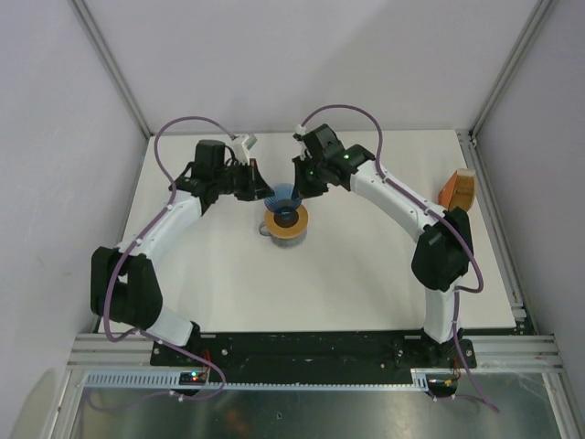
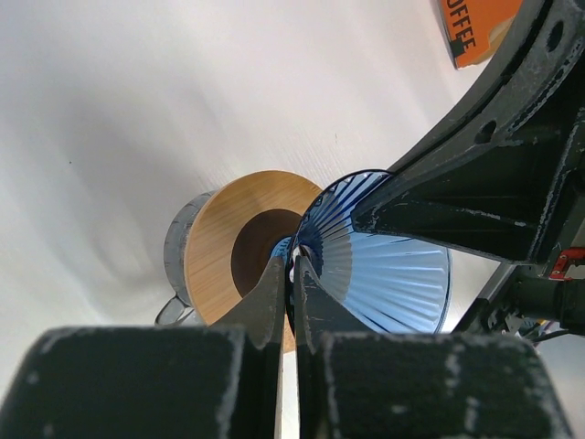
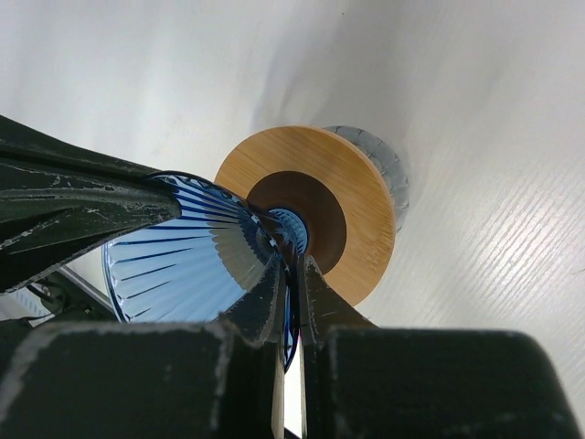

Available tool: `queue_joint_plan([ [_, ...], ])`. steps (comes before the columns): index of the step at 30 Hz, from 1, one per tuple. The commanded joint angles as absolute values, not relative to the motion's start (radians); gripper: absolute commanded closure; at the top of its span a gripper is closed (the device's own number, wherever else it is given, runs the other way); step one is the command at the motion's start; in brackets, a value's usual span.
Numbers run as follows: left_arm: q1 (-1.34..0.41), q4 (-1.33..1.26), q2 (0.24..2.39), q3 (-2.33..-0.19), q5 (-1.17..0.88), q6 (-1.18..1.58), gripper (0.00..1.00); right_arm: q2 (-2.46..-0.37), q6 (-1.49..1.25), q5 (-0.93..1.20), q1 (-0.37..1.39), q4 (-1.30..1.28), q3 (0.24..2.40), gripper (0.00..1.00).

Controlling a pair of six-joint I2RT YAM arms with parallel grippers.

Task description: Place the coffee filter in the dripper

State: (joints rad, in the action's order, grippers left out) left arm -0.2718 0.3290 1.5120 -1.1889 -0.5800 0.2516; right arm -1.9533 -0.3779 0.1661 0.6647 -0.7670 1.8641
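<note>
The blue ribbed dripper [image 1: 283,195] is held tilted between both grippers, just above and behind the amber disc [image 1: 291,222]. My left gripper [image 1: 260,187] is shut on the dripper's wall at its wide rim. My right gripper [image 1: 300,186] is shut on the opposite wall [image 3: 294,270]. The dripper [image 2: 393,274] is empty inside; its narrow end points at the disc's dark hole [image 3: 297,215]. No loose paper filter shows. An orange and tan pack [image 1: 457,190] marked COFFEE [image 2: 480,23] stands at the table's right edge.
The amber disc [image 2: 219,242] lies on top of a clear glass jug [image 1: 268,229] at the middle of the white table [image 1: 219,283]. Grey walls and metal frame posts ring the table. The right arm's elbow [image 1: 443,251] hangs over the right side.
</note>
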Motion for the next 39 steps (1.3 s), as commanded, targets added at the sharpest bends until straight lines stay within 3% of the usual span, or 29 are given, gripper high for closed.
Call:
queue_joint_plan([
  [1,-0.273,0.444,1.567,-1.12,-0.554,0.181,1.0,-1.976,-0.359,0.094,0.652,-0.749,1.749,1.0],
  [39,-0.272,0.445,1.636,-1.045,-0.575,0.141,1.0,-2.022,-0.364,0.166,0.621,-0.667,1.579,1.0],
])
